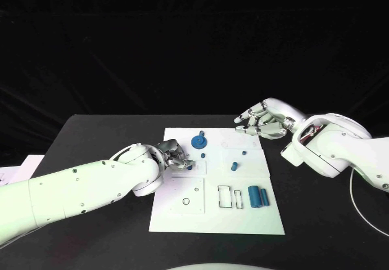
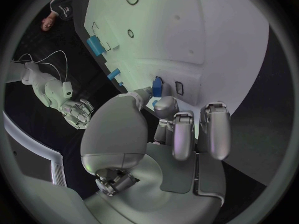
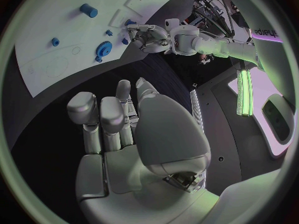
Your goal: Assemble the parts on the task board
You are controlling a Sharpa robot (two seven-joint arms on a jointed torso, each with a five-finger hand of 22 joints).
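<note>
The white task board [image 1: 217,220] lies mid-table. My left hand [image 1: 172,157] is over its left-middle part and pinches a small blue piece [image 1: 190,165] between thumb and a finger, close above the board; the left wrist view shows that piece [image 2: 157,87] in the fingertips of the left hand [image 2: 177,134]. A blue gear [image 1: 199,140] sits near the board's far edge, with small blue pegs [image 1: 234,166] beside it. Two blue cylinders [image 1: 258,197] lie at the right. My right hand [image 1: 262,121] hovers off the board's far right corner, fingers apart and holding nothing; the right wrist view shows the right hand [image 3: 121,129].
Outlined recesses [image 1: 229,197] and a small ring [image 1: 186,201] mark the board's near half. Black table [image 1: 97,129] surrounds the board. From the right wrist, the gear [image 3: 103,49] and the left hand [image 3: 147,37] lie ahead on the board [image 3: 44,67].
</note>
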